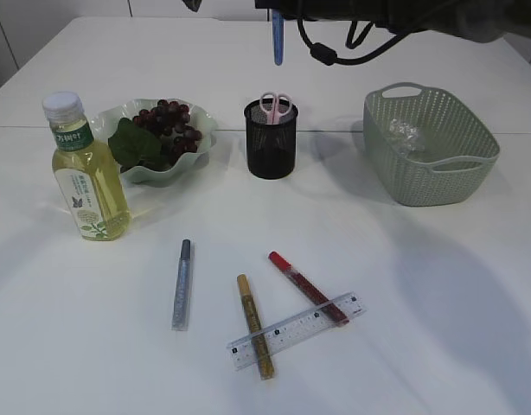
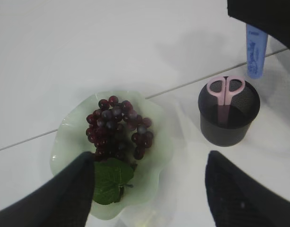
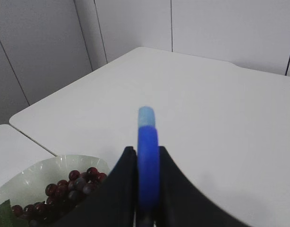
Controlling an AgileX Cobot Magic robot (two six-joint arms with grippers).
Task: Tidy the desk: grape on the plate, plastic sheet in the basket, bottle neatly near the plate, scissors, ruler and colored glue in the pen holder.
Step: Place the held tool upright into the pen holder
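My right gripper (image 3: 147, 150) is shut on a blue glue pen (image 3: 146, 124), which hangs upright (image 1: 278, 39) high above the black pen holder (image 1: 270, 143). Pink scissors (image 1: 275, 104) stand in that holder. The grape bunch (image 1: 166, 121) lies on the pale green plate (image 1: 153, 173), with the bottle (image 1: 88, 181) just left of it. My left gripper (image 2: 149, 161) hovers open and empty over the plate (image 2: 157, 156). Crumpled plastic sheet (image 1: 404, 132) lies in the basket (image 1: 430, 147). Near the front lie the ruler (image 1: 297, 330) and silver (image 1: 182, 284), gold (image 1: 252, 324) and red (image 1: 304, 285) glue pens.
The ruler rests across the gold and red pens. The right arm and its cables cross the top of the exterior view. A seam between two white tabletops runs behind the plate and holder.
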